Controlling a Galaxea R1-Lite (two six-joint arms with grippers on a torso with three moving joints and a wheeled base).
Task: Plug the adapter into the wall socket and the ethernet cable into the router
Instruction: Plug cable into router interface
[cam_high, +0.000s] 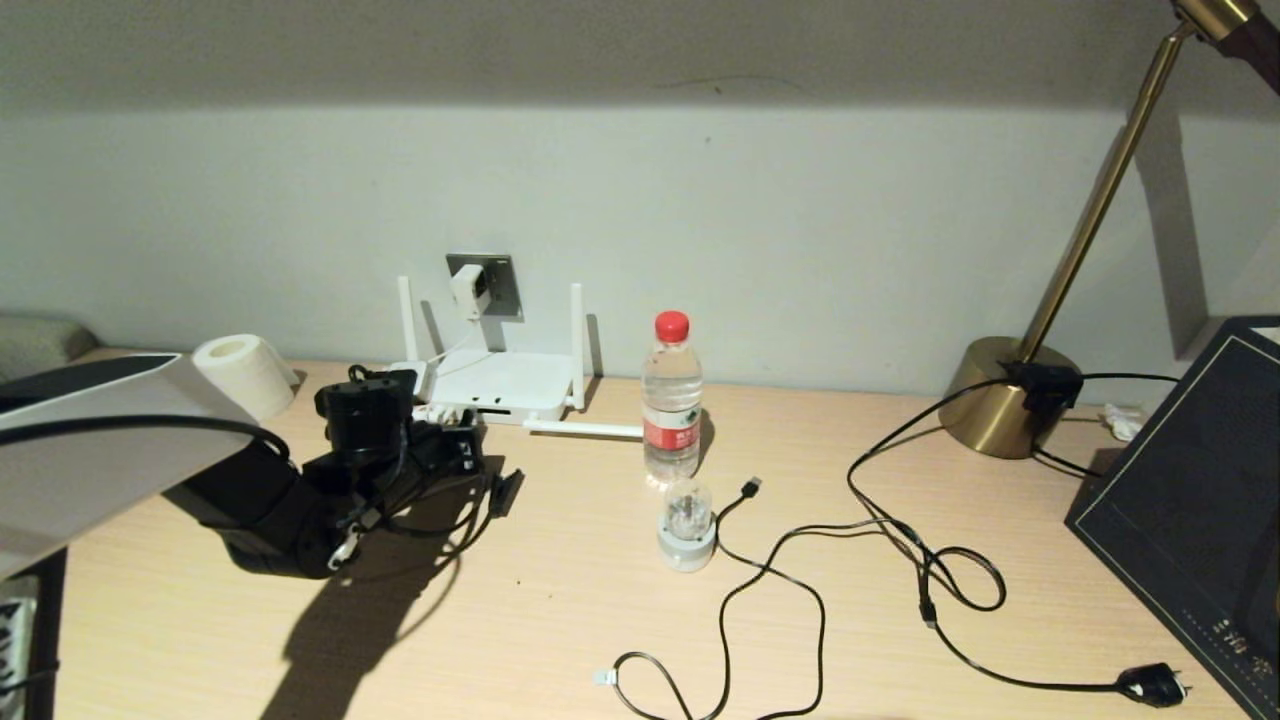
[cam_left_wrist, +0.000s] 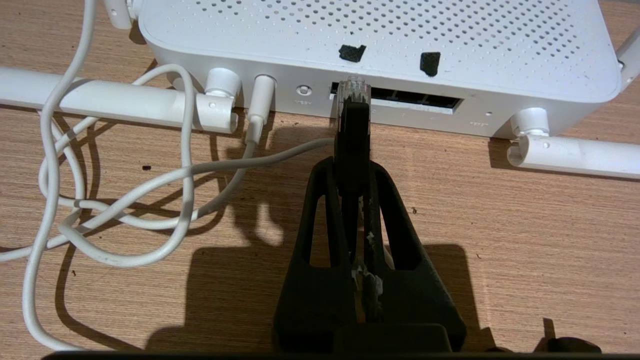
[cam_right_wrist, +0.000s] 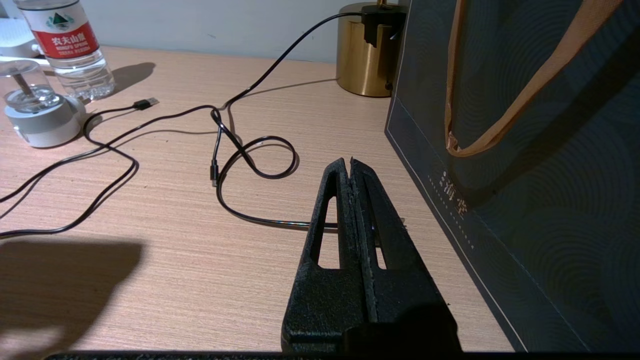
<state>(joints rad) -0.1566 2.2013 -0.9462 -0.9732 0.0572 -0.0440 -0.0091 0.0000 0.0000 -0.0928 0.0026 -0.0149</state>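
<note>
1. The left gripper (cam_left_wrist: 352, 150), seen from its own wrist camera: the two black fingers (cam_left_wrist: 320, 220) are pressed nearly together on the black boot of the ethernet cable (cam_left_wrist: 353, 135), which stands out straight ahead of the fingertips with its clear connector foremost.

2. The clear connector tip sits at the mouth of the port slot in the back face of the router (cam_left_wrist: 380, 55), at the slot's end nearest the small round button. Whether it has entered the slot or only touches the edge cannot be told.

3. The governing relation: the long axis of the connector runs in line with the fingers and points squarely at the router's back face, so the remaining move appears to be a short straight push along that same axis (a sideways drift would likely catch the tip on the slot's rim).

4. The thin white cord (cam_left_wrist: 185, 175) plugged in beside the button loops over the desk (cam_left_wrist: 500, 225) and stays to the left of the gripper.

5. In the head view the left gripper (cam_high: 470, 455) is low over the desk just in front of the router (cam_high: 500, 385); the adapter (cam_high: 470, 290) is already seated in the wall socket (cam_high: 500, 285) above it.

6. The right gripper (cam_right_wrist: 351, 165), fingers closed on nothing, hangs over the desk beside a dark paper bag (cam_right_wrist: 525, 150), well apart from the router; the left arm is plainly the nearer.
</note>
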